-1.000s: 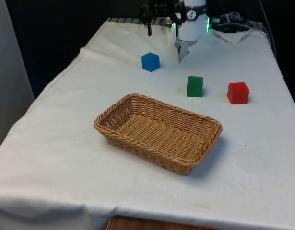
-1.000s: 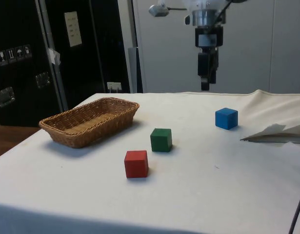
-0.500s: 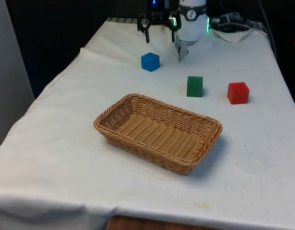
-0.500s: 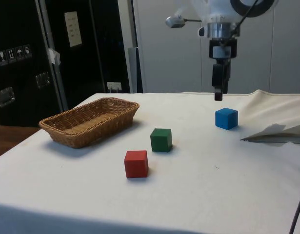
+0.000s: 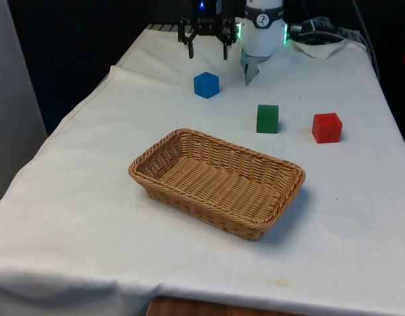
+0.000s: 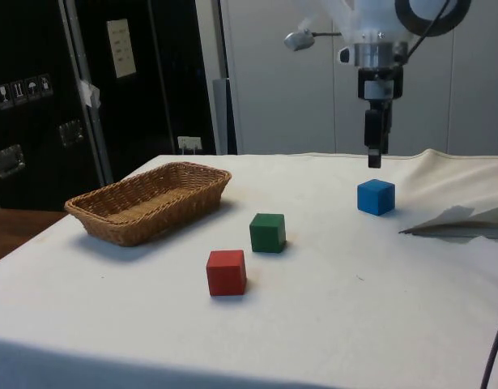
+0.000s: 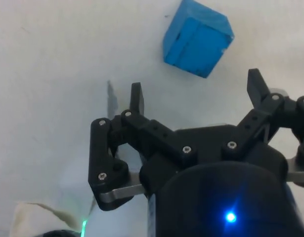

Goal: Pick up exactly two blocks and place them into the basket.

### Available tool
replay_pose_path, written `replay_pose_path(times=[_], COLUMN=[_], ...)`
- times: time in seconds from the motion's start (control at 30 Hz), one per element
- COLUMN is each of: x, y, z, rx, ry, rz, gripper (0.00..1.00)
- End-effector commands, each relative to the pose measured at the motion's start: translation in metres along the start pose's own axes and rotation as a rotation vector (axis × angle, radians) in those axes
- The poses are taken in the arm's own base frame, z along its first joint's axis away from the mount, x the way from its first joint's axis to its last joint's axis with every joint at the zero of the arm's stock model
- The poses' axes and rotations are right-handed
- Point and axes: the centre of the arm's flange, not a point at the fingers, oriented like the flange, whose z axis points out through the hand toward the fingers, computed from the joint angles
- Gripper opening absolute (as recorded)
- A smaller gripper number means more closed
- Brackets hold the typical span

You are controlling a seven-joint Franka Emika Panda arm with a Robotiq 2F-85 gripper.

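The gripper hung in the air with its fingers spread wide and nothing between them, directly above the blue block. In the side view the gripper sat a little above that block.

The blue block lay at the far end of the table, apart from the others. The green block stood nearer, to the front view's right, with the red block further right again. The basket lay nearest of all, with no block inside it.
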Motion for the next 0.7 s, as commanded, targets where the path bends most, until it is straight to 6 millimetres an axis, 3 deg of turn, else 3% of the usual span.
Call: replay_pose_path(times=[0.0,0.37,0.67], x=[-0.003,-0.014,-0.008], y=[0.003,0.001,0.0], z=[0.002,0.017,0.029], rx=[-0.023,-0.007,-0.029], ry=[0.008,-0.003,-0.007], rz=[0.006,0.021,0.037], gripper=[1.0,1.0,1.0])
